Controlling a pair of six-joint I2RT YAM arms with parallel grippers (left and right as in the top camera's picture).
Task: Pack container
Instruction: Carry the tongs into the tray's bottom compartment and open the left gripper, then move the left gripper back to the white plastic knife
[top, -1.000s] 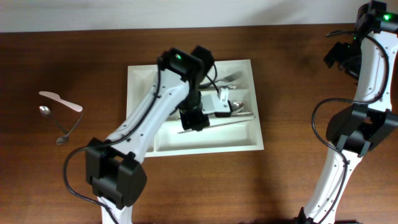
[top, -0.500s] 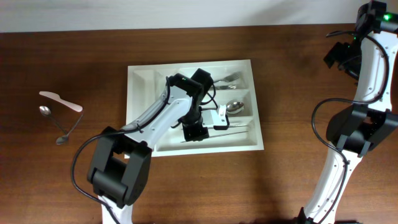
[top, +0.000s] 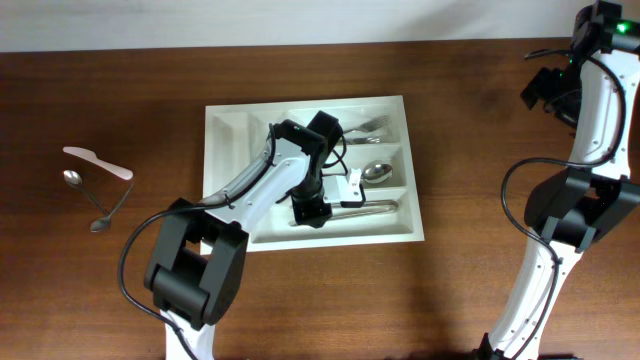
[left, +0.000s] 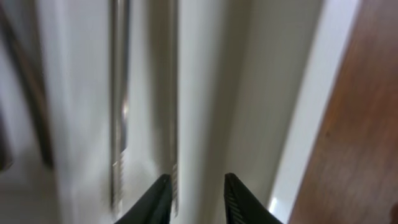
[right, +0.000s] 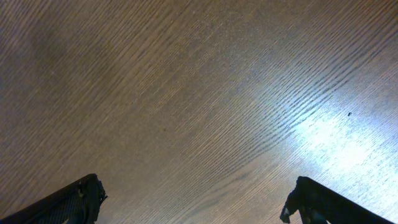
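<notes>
Overhead: container (top: 230, 140) at frame centre; left hand (top: 310, 212) over its bottom long compartment. Loose cutlery (top: 97, 163) far left, nearer the left arm.
Left wrist: left hand slightly parted, empty; tongs lie lengthwise alongside.
Right wrist: right hand (right: 193, 199) wide apart above bare worktop (right: 186, 93).

Left arm (top: 250, 190) stretched forward from near edge, elbow low, forearm angled right, wrist bent so left jaws point straight down; left jaws slightly apart, narrow gap, nothing between tips. Right arm (top: 590, 110) folded upright at far right side, wrist raised high; right jaws face down, spread wide, empty
</notes>
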